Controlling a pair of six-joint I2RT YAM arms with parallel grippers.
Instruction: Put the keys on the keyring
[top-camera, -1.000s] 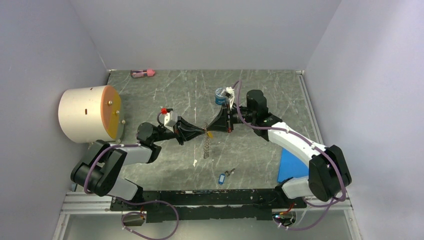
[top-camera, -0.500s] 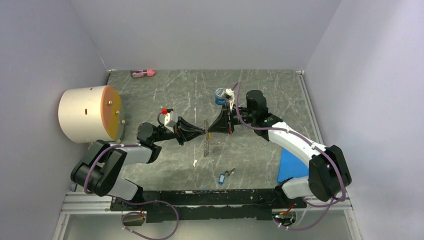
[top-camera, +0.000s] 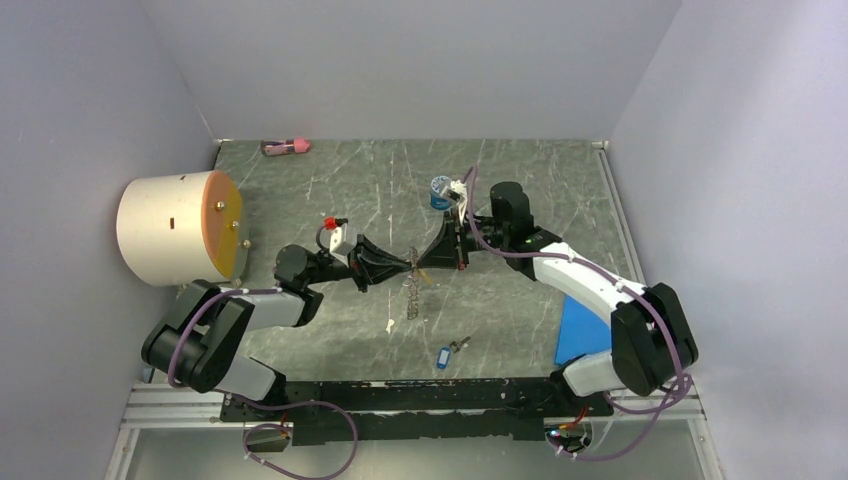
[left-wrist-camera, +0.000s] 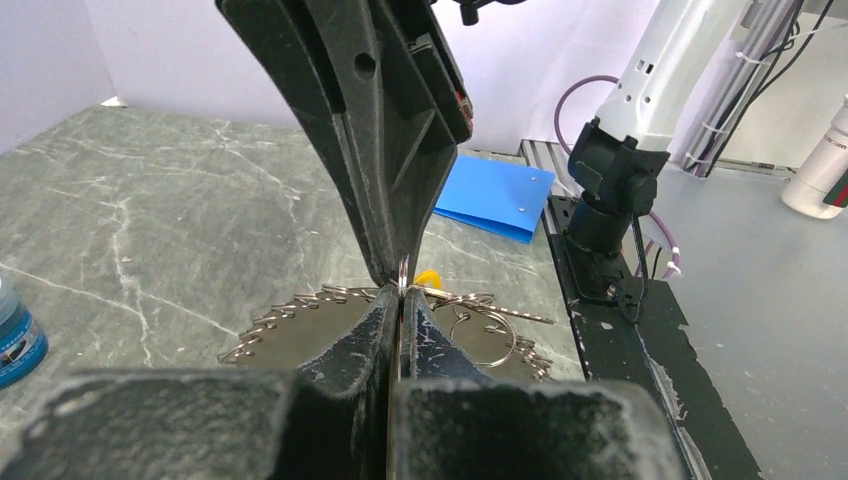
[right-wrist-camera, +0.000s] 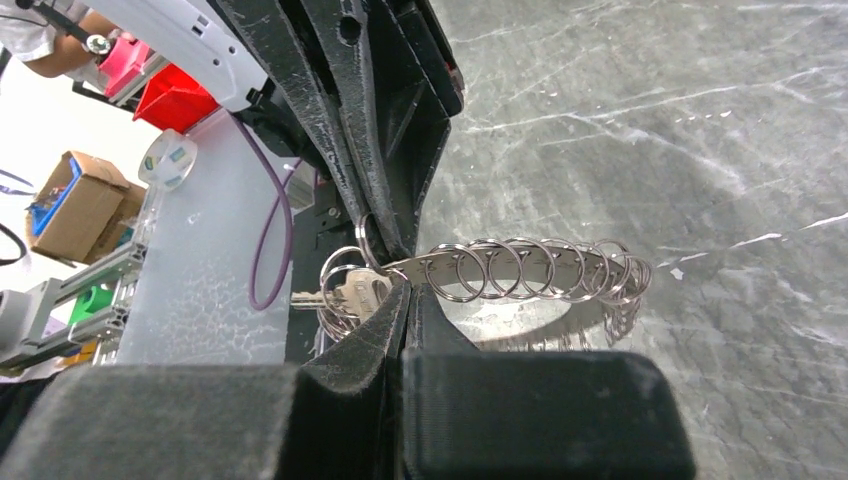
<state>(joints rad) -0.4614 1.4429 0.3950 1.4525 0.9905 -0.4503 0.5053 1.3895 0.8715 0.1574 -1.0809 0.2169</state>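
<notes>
My left gripper (top-camera: 404, 265) and right gripper (top-camera: 424, 263) meet tip to tip above mid-table. The left (left-wrist-camera: 402, 292) is shut on a small ring of the keyring (left-wrist-camera: 300, 312), a grey metal loop strung with several split rings that hangs below the tips (top-camera: 413, 290). The right (right-wrist-camera: 405, 287) is shut on the yellow-headed key (right-wrist-camera: 352, 293). Its silver blade points left beside the keyring (right-wrist-camera: 530, 268), and a bit of yellow head (left-wrist-camera: 428, 277) shows at the tips. The blue-headed key (top-camera: 445, 355) lies on the table near the front.
A blue jar (top-camera: 438, 192) stands behind the right gripper. A white drum with an orange face (top-camera: 180, 228) sits at the left. A pink item (top-camera: 285, 147) lies at the back. A blue sheet (top-camera: 585, 330) lies front right, and a white scrap (top-camera: 390, 325) in front of the keyring.
The keyring hung straight down before; now it still hangs under the tips. Both grippers stay shut and touching, and the right arm has shifted slightly.
</notes>
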